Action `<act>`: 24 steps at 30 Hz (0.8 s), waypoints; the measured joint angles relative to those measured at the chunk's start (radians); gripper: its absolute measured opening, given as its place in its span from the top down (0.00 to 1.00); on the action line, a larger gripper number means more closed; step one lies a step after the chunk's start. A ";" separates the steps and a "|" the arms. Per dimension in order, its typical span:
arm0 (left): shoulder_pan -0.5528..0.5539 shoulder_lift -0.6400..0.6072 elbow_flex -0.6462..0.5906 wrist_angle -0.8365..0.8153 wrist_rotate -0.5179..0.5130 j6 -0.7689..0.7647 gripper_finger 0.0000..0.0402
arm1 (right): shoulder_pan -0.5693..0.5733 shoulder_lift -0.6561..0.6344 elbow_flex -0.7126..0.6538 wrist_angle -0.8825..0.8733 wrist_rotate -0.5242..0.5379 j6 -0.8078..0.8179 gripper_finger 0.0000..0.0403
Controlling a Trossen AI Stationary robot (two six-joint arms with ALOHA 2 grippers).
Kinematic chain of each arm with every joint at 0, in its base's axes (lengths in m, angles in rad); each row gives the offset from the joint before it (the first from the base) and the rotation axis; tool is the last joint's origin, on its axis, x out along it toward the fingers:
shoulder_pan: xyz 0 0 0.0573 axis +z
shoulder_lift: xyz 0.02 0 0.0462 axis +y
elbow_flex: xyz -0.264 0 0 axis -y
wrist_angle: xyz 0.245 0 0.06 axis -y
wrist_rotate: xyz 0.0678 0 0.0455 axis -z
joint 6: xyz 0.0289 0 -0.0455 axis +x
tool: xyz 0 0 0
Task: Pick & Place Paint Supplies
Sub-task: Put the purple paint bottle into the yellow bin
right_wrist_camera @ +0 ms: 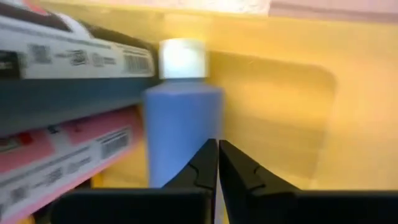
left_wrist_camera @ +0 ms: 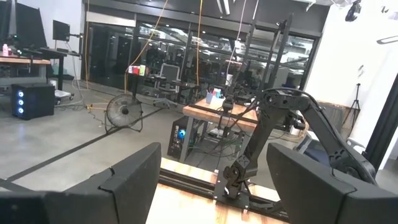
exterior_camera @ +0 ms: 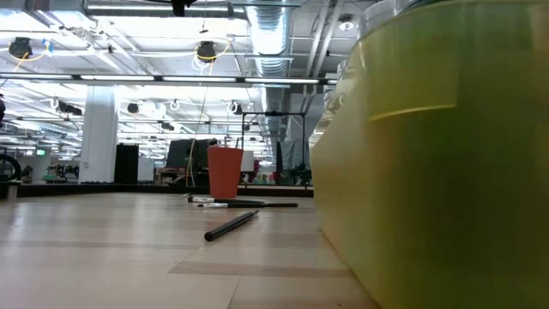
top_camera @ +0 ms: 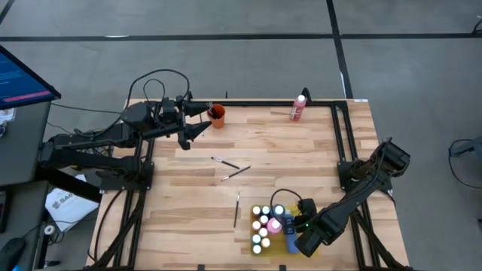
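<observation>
— Where is the blue bottle (right_wrist_camera: 180, 121) lying?

— In the yellow tray (top_camera: 280, 247) at the table's six o'clock edge, just ahead of the right gripper (right_wrist_camera: 217, 163), whose jaws are pressing together empty.

— And the left gripper (top_camera: 197, 119)?

— Hovering wide apart beside the orange cup (top_camera: 218, 116), at eleven o'clock; brushes (top_camera: 225, 163) are lying mid-table.

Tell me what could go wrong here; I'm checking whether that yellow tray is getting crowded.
Right gripper sits in the flat yellow rectangular tray, jaws shut, empty, beside a lying blue white-capped bottle. Pulling out carelessly might knock it or the upright bottles packed alongside. A pink white-capped bottle stands by the far edge and might tip.
</observation>
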 joint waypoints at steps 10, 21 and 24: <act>0.000 0.000 0.000 0.001 0.000 0.000 0.29 | -0.003 -0.025 0.056 -0.015 0.014 -0.228 0.88; 0.000 0.000 0.000 0.006 0.000 -0.003 0.29 | -0.033 -0.024 0.048 -0.020 0.018 -0.366 0.40; 0.000 0.000 0.000 0.009 0.000 -0.003 0.29 | -0.033 -0.025 0.023 0.027 0.014 -0.366 0.33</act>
